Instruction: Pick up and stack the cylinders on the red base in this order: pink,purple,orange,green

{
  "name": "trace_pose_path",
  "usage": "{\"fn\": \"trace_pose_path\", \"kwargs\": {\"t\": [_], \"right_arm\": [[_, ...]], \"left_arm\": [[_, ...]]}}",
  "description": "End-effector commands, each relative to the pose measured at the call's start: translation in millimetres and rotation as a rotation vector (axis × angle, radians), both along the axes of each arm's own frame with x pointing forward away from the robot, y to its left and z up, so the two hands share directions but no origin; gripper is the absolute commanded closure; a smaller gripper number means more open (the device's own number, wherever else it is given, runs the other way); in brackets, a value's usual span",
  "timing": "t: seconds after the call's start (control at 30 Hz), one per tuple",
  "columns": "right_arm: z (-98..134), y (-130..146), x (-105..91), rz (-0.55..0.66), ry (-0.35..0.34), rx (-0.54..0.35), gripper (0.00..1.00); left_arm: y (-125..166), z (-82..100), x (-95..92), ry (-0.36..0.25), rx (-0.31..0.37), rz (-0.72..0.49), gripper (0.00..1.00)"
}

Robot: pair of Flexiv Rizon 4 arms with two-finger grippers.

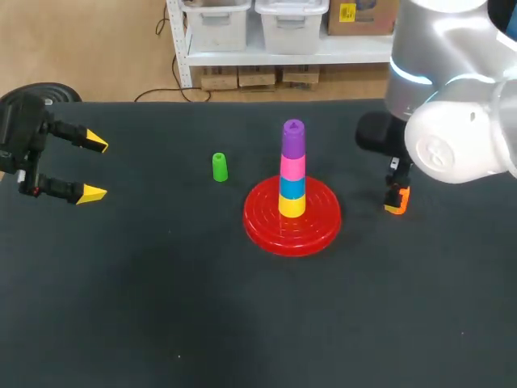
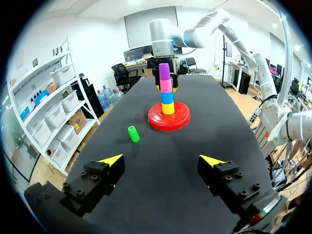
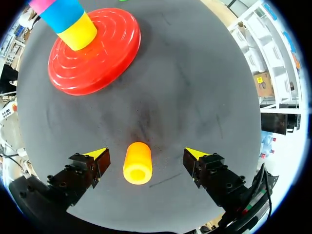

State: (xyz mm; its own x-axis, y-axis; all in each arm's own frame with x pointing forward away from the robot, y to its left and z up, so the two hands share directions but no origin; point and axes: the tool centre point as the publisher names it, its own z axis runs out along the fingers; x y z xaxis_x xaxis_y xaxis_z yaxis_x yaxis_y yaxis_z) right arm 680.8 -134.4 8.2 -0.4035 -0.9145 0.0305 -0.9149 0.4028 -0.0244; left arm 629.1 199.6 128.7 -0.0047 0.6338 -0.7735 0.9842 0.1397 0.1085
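pink point(image 1: 292, 167) and purple point(image 1: 293, 139) are stacked on the red base point(image 1: 266, 230), while orange point(image 3: 137, 163) lies between the right gripper's point(image 3: 146, 153) spread fingers at three o'clock, green point(image 1: 219, 166) waits at ten o'clock, and the left gripper point(image 1: 94, 168) is spread too.

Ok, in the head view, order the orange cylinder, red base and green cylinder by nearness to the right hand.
1. Orange plastic cylinder, lying within the open right hand.
2. Round red base, off to its left.
3. Small green cylinder, beyond the base.
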Motion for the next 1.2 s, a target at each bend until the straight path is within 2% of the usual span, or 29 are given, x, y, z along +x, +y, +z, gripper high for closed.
{"fn": "trace_pose_path", "kwargs": {"t": [0.03,0.5,1.13,1.2], "right_arm": [[2.7,0.1,-4.7,-0.005,-0.016,-0.007,0.00],[11.5,-2.0,-6.4,-0.021,-0.037,-0.029,0.00],[5.5,-2.9,-4.2,-0.029,-0.033,-0.049,0.00],[5.3,-4.1,-3.9,-0.033,-0.035,-0.053,0.34]], "left_arm": [[0.4,-0.9,-1.1,-0.005,-0.002,0.001,0.00],[0.4,-0.9,-1.1,-0.005,-0.002,0.001,0.00],[0.4,-0.9,-1.1,-0.005,-0.002,0.001,0.00],[0.4,-0.9,-1.1,-0.005,-0.002,0.001,0.00]]}}
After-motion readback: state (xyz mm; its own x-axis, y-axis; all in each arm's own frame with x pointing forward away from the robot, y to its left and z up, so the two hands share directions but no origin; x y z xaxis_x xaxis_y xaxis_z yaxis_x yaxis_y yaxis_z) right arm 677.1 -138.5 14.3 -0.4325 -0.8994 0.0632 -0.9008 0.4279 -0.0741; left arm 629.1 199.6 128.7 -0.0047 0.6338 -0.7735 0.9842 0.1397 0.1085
